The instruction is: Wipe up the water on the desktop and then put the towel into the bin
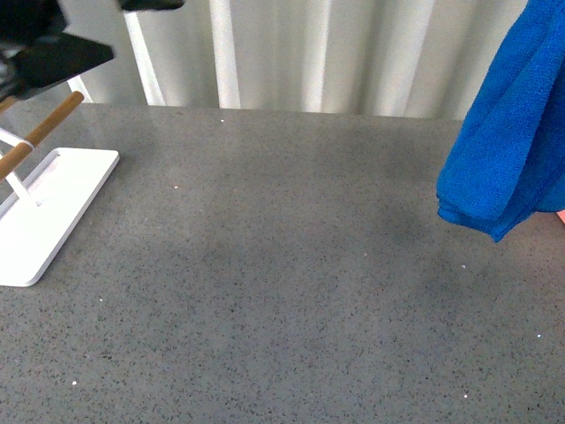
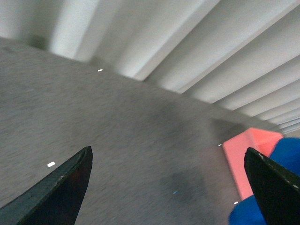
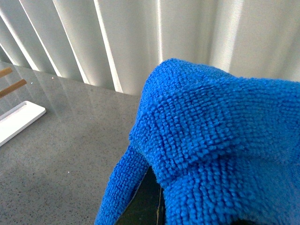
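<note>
Now the towel [image 1: 503, 150] is held aloft at 3 o'clock by the right gripper [image 3: 149, 202], clear of the desktop [image 1: 282, 283], probably for dropping into the bin [image 2: 248, 154] beside it; the left gripper [image 2: 168, 187] is spread wide, empty

The left end effector [image 2: 168, 187] has two black fingers [image 2: 63, 192] — wedge-shaped, tapering to narrow tips.

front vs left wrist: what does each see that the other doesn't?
Front only: the white rack with wooden bars, at the left edge. Left wrist only: the bin, pink wall plain; front gives at most a pink sliver behind the towel. Both: the left gripper's spread fingers, the desktop, the towel, the pale ribbed backdrop.
</note>
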